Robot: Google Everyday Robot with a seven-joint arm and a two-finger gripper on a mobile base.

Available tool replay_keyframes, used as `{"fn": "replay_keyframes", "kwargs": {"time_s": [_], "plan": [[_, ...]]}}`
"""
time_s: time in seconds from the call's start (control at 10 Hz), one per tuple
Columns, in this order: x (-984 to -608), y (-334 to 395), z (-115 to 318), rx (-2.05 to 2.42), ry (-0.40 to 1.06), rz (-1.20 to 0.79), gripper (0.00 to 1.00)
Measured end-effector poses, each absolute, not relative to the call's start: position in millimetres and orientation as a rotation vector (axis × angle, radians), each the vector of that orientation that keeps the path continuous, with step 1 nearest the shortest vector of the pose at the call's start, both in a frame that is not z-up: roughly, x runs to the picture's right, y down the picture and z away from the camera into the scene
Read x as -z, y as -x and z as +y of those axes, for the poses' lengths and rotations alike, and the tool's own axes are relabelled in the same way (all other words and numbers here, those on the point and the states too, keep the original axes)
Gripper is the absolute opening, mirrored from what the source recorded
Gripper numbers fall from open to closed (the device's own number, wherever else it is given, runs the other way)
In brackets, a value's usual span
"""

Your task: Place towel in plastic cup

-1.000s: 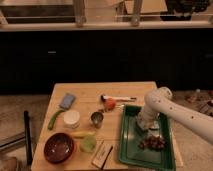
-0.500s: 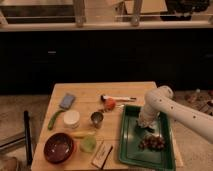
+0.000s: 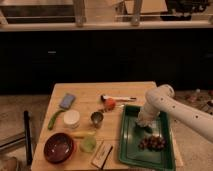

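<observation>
My gripper [image 3: 144,123] is at the end of the white arm, reaching down into the green tray [image 3: 131,150] near its upper left part. A pale patch at the gripper's tip may be the towel, but I cannot tell it apart from the wrist. A white cup [image 3: 71,118] stands at the table's left middle. A small translucent green cup [image 3: 88,144] stands near the front, and a metal cup [image 3: 96,118] stands at the centre. All three cups lie well left of the gripper.
In the tray, a dark clump [image 3: 152,143] lies in front of the gripper. On the wooden table [image 3: 90,90] are a blue-grey pad [image 3: 66,101], a green vegetable [image 3: 52,120], a red bowl [image 3: 58,147], an orange-red item [image 3: 109,103], a white-handled utensil [image 3: 121,98] and a flat packet [image 3: 102,155].
</observation>
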State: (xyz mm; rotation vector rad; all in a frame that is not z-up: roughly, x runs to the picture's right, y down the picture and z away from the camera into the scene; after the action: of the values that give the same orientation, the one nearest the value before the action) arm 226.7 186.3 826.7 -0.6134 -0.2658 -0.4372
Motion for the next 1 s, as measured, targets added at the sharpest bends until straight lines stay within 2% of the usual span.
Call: {"fn": "replay_keyframes", "kwargs": {"time_s": [0.4,1.0], "plan": [[-814,-222,179,0.457,0.597,-0.283,0.00],[-786,-195,142,0.536,0.530,-0.318,0.00]]}}
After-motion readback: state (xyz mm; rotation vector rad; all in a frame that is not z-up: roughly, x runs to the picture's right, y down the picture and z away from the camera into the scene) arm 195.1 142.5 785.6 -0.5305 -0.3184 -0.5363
